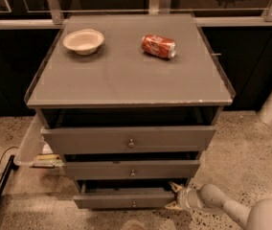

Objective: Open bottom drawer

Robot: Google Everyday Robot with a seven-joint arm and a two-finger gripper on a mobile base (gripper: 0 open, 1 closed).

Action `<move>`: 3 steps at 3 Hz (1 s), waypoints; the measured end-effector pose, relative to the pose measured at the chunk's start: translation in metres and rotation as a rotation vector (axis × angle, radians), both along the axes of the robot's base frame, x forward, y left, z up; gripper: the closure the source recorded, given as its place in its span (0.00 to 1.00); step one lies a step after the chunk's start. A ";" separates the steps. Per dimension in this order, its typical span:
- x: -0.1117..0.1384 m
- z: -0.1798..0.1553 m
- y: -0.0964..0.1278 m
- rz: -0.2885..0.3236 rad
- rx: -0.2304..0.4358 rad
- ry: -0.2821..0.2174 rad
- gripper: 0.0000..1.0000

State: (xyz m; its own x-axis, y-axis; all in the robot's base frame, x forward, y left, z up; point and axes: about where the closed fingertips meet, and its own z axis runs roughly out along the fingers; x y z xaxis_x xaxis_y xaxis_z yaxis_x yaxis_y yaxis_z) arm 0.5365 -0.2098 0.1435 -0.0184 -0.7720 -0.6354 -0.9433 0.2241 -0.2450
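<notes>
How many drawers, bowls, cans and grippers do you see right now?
drawers: 3, namely top drawer, middle drawer, bottom drawer
bowl: 1
can: 1
gripper: 1, at the bottom drawer's right end
Total: 6

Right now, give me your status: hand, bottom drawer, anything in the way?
Hand low, at right end of bottom drawer front. Drawer partly out, knob untouched. Brownish shape just ahead of drawer, cannot identify.

Desk point(126, 83) and bottom drawer point(119, 199) are plain grey. The bowl point(83, 40) is cream, the can point(158, 46) red with white marks, the floor point(243, 147) speckled beige. The off-white end effector point(173, 196) sits near right, at that drawer's right end.
</notes>
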 end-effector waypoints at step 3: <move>-0.008 0.012 -0.002 0.002 -0.002 0.006 1.00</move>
State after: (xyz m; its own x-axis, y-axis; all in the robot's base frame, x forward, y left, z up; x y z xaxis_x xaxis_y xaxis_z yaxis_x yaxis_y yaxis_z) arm 0.5282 -0.2117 0.1554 -0.0202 -0.7731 -0.6340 -0.9452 0.2214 -0.2399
